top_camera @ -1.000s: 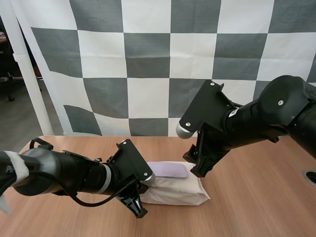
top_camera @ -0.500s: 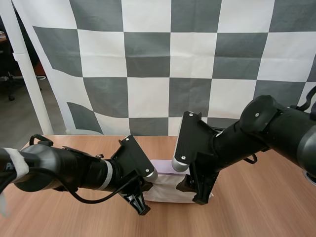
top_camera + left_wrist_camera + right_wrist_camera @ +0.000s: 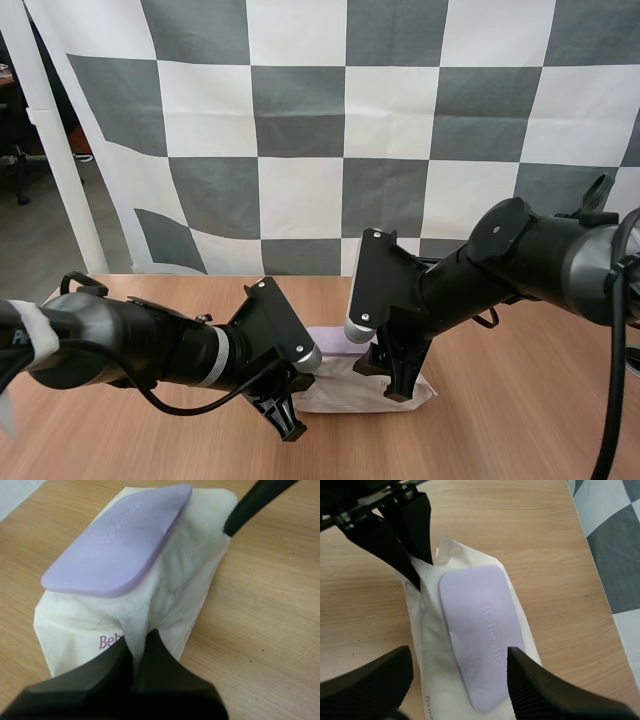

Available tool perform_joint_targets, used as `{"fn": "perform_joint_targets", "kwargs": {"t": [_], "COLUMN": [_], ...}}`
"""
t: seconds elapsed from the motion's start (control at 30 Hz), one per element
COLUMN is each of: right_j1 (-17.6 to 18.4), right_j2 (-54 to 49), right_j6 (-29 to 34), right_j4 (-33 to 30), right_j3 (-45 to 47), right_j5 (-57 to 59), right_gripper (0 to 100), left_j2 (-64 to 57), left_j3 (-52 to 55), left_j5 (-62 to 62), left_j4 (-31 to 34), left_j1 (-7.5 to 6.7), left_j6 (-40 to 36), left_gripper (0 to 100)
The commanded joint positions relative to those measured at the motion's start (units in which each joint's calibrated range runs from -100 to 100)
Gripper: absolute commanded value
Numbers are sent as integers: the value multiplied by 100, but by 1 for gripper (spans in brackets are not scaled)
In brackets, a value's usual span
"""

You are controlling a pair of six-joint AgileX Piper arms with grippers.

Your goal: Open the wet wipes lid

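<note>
White soft pack of wet wipes (image 3: pixel 345 392) lying flat on a wooden table (image 3: pixel 520 430), roughly midway between the two arms. On top of the pack, a flat pale purple lid (image 3: pixel 120 540) with rounded corners, shut and flush against the wrapper.

Left gripper (image 3: pixel 139 642) closed on the pack of wet wipes, pinching a crumpled fold of wrapper at the end nearest that arm, just below the lid's short edge and beside some printed purple letters. Fingers (image 3: pixel 165 670) pressed almost together, with only a sliver of white wrapper between the tips.

Right gripper (image 3: pixel 460 655) wide open over the opposite end of the pack, ribbed inner faces turned toward each other, with the lid's end and the wrapper beneath it lying between the two fingers. Cannot tell whether touching the pack or just above it. Seen from the left wrist, one black fingertip of the right gripper at the far corner of the pack, beside the lid's far end.

Seen from above, both arms angled down toward the pack from either side: the left low over the table, the right reaching down from higher up.
</note>
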Motion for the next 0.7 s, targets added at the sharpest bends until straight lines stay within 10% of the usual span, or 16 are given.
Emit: {"fn": "perform_joint_targets", "kwargs": {"t": [0.0, 0.27, 0.67], "right_j1": [-1, -1, -1], "right_j2": [122, 321, 321], "right_j6": [-21, -238, -222], "right_j4": [32, 439, 375], "right_j3": [3, 3, 3], "right_j5": [-140, -218, -19], "right_gripper": [84, 49, 49], "left_j2": [-5, -5, -5], "left_j3": [-10, -10, -10], "left_j5": [24, 59, 74], "left_j4": [8, 21, 86], "left_j1": [-1, -1, -1], "left_j6": [81, 81, 81], "left_gripper": [0, 0, 0]}}
